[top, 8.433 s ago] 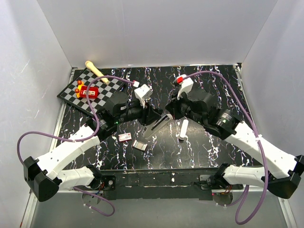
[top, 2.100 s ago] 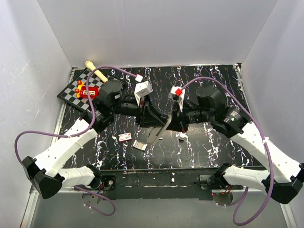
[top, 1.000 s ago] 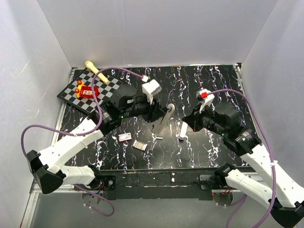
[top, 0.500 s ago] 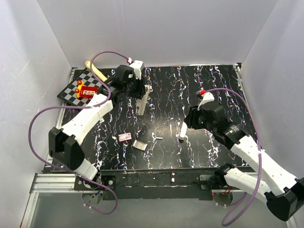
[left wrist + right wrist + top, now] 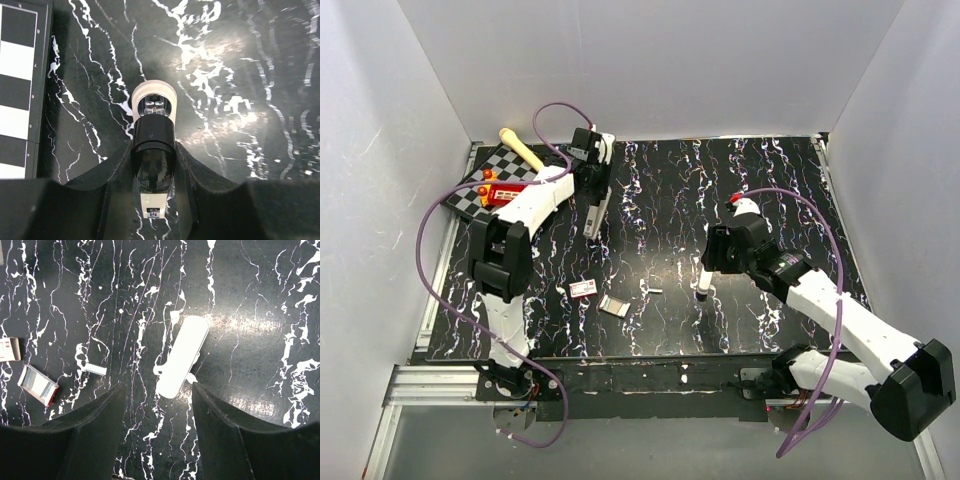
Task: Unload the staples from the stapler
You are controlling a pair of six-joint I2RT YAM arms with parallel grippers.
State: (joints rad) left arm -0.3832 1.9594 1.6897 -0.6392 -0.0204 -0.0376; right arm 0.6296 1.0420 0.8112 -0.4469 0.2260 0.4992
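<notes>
L gripper, clamping slim black and cream-white stapler, swung far-left; thin silvery staples strip left loose = unloaded; R gripper gaping, empty.

I am running this from afar, and it reads as a robotics lab test cell rather than a lived-in room. Plain white panels box in the table on three sides, and its top is a black marbled sheet. An aluminium rail frames the near corner, purple cables hang in loose loops, and stray props lie about, a small checkerboard among them.
</notes>
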